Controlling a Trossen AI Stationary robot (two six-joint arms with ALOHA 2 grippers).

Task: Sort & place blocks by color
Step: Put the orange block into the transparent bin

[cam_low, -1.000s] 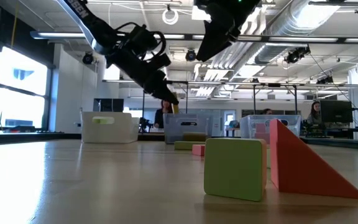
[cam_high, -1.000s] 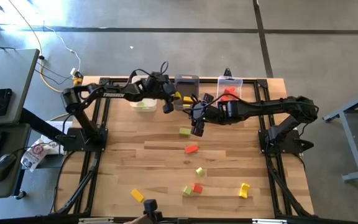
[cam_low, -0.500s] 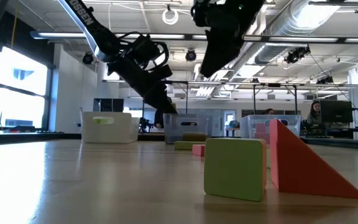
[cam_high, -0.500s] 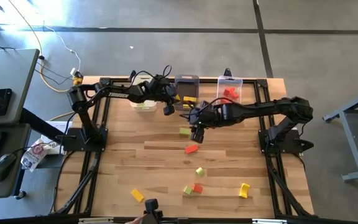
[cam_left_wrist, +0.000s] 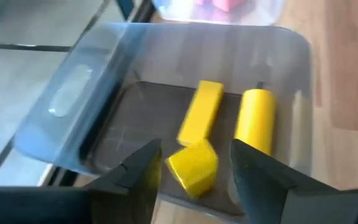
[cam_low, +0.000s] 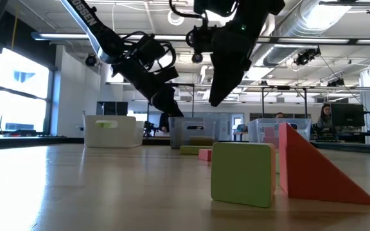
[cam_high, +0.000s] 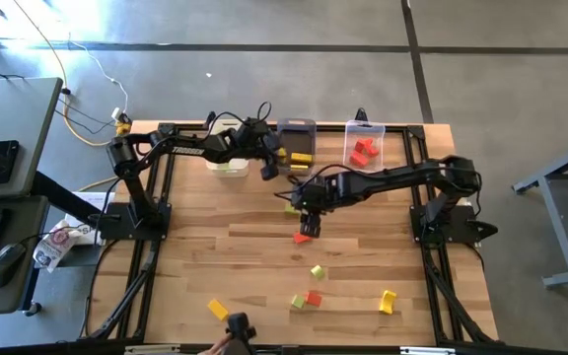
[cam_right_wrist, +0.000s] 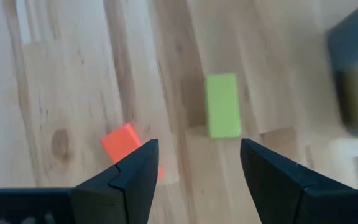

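left gripper [cam_left_wrist: 194,171]: hanging over the dark grey bin [cam_left_wrist: 294,74]; fingers spread apart, with a yellow cube [cam_left_wrist: 193,167] sitting loose between them and not pinched; honestly looks like the drop is being made here, so I'd lift straight up so the tips don't catch the bin's rim

yellow lot: a yellow bar [cam_left_wrist: 201,113] and a yellow cylinder [cam_left_wrist: 255,121] lie in that same bin, side by side

right gripper [cam_right_wrist: 194,171]: jaws wide and nothing in them, above the bare table [cam_high: 215,256]; a green bar [cam_right_wrist: 222,104] and a red block [cam_right_wrist: 124,142] lie just ahead; to do it well I'd settle on one, line the fingers across its narrow sides, then come down square

blocks left: several red, yellow and green ones [cam_high: 317,271] scattered on the near half; red ones [cam_high: 364,151] already in the clear bin [cam_high: 365,129]

view notes: the left wrist view best shows what's inside the grey bin; high view gives the whole scatter; low view is mostly filled by a green cube [cam_low: 243,173] and a red wedge [cam_low: 317,172], and the bins' contents hardly show there
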